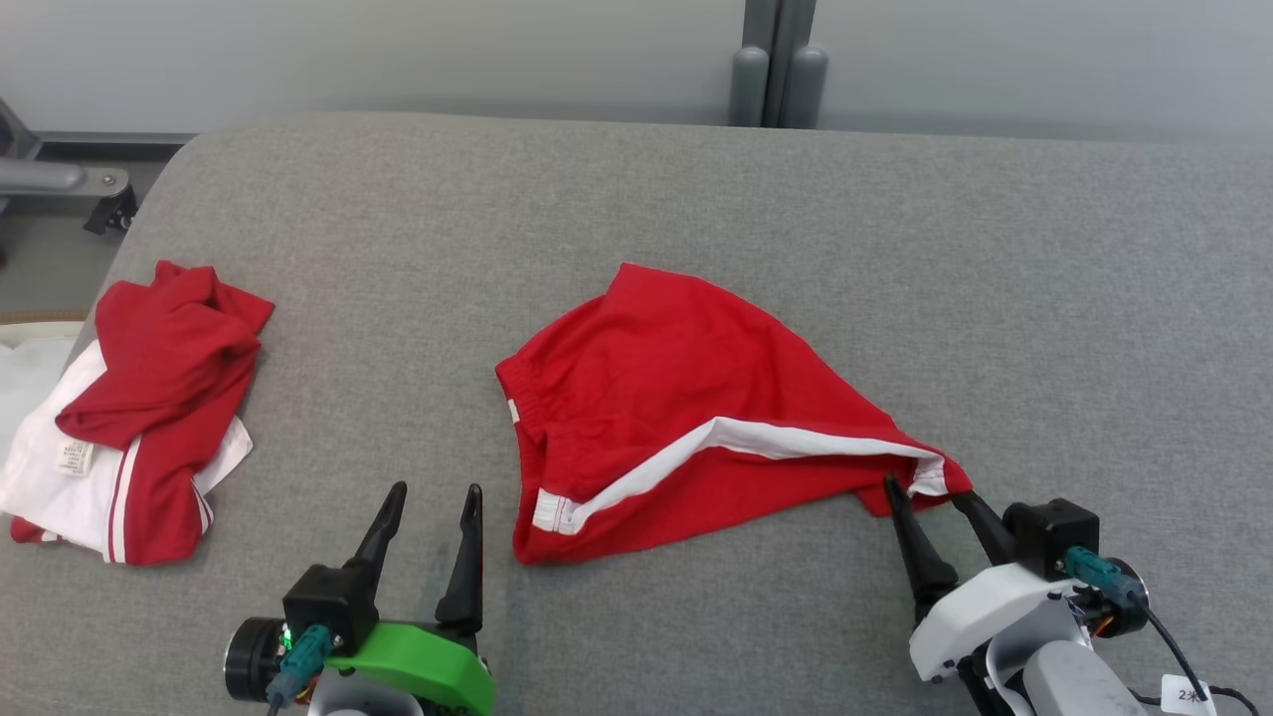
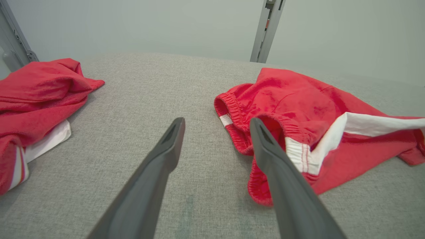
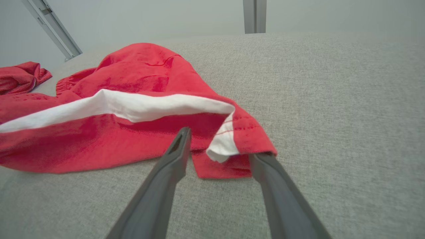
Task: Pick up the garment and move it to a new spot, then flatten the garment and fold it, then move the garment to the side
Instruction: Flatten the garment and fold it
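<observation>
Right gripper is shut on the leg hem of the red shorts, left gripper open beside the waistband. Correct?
No. The right gripper is open: the right wrist view shows its fingers spread, with the leg hem of the red shorts between the tips, not clamped. The left gripper is open beside the waistband.

The garment (image 3: 132, 139) covers one fingertip of the right gripper (image 3: 223, 143).

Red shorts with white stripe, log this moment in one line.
red fabric shorts with white stripe, unfolded on grey fabric surface | left end effector: open, beside waistband | right end effector: open, straddling leg hem
</observation>
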Controlling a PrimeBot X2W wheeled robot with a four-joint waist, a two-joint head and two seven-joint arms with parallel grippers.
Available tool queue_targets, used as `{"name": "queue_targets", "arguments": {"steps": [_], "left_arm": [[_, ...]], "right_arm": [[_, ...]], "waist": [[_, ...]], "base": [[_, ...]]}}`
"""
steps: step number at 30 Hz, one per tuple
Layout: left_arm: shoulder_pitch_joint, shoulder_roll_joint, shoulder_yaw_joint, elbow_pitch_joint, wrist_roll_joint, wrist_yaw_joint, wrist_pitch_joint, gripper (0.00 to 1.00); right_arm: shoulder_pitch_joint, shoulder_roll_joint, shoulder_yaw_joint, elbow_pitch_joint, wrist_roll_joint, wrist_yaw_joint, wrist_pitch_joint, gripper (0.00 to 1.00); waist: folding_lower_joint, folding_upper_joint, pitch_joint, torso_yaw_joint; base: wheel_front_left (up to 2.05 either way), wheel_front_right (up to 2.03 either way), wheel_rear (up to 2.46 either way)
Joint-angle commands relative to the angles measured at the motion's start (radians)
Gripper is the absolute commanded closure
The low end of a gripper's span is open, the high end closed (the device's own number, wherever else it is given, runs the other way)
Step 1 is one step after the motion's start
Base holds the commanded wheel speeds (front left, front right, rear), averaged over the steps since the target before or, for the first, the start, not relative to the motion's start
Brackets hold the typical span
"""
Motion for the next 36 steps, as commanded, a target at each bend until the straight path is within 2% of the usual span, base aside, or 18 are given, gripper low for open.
{"name": "queue_targets", "arguments": {"steps": [1,8,16,24,25,26,27,28,36], "left_arm": [[-0.018,0.002,-0.003,-0.005,-0.009,-0.001,-0.001,0.00],[-0.024,0.002,-0.039,0.005,-0.068,-0.008,-0.001,0.00],[-0.069,0.003,-0.162,0.090,-0.221,-0.010,-0.001,0.00],[-0.103,0.006,-0.214,0.157,-0.271,-0.010,-0.001,0.00],[-0.106,0.010,-0.219,0.159,-0.275,-0.010,-0.001,0.16],[-0.108,0.013,-0.222,0.159,-0.280,-0.010,-0.001,0.52],[-0.109,0.014,-0.226,0.159,-0.284,-0.010,-0.001,0.74],[-0.109,0.015,-0.231,0.158,-0.286,-0.010,-0.001,1.00],[-0.120,0.032,-0.280,0.188,-0.321,-0.010,-0.001,1.00]], "right_arm": [[-0.005,-0.004,-0.010,-0.014,0.010,-0.001,-0.002,1.00],[0.014,-0.004,-0.030,-0.018,-0.006,-0.001,-0.002,1.00],[0.018,-0.004,-0.042,-0.013,-0.022,-0.001,-0.002,1.00],[0.015,-0.004,-0.048,-0.011,-0.026,-0.001,-0.002,1.00],[0.013,-0.004,-0.050,-0.011,-0.026,-0.001,-0.002,1.00],[0.012,-0.004,-0.052,-0.011,-0.026,-0.001,-0.002,1.00],[0.011,-0.004,-0.054,-0.011,-0.027,-0.001,-0.002,1.00],[0.010,-0.004,-0.056,-0.011,-0.028,-0.001,-0.002,1.00],[-0.003,-0.004,-0.062,-0.014,-0.029,-0.001,-0.002,1.00]], "waist": [[0.0000,-0.0001,0.004,-0.001],[0.0000,-0.0001,-0.001,-0.017],[0.0000,-0.0001,-0.002,-0.035],[0.0000,-0.0001,0.004,-0.040],[0.0000,-0.0001,0.005,-0.040],[0.0000,-0.0001,0.006,-0.039],[0.0000,-0.0001,0.007,-0.038],[0.0000,-0.0001,0.007,-0.037],[0.0000,-0.0001,0.003,-0.031]], "base": [[0.00,0.00,0.00],[0.00,0.00,0.00],[0.00,0.00,0.00],[0.00,0.00,0.00],[0.00,0.00,0.00],[0.00,0.00,0.00],[0.00,0.00,0.00],[0.00,0.00,0.00],[0.00,0.00,0.00]]}}
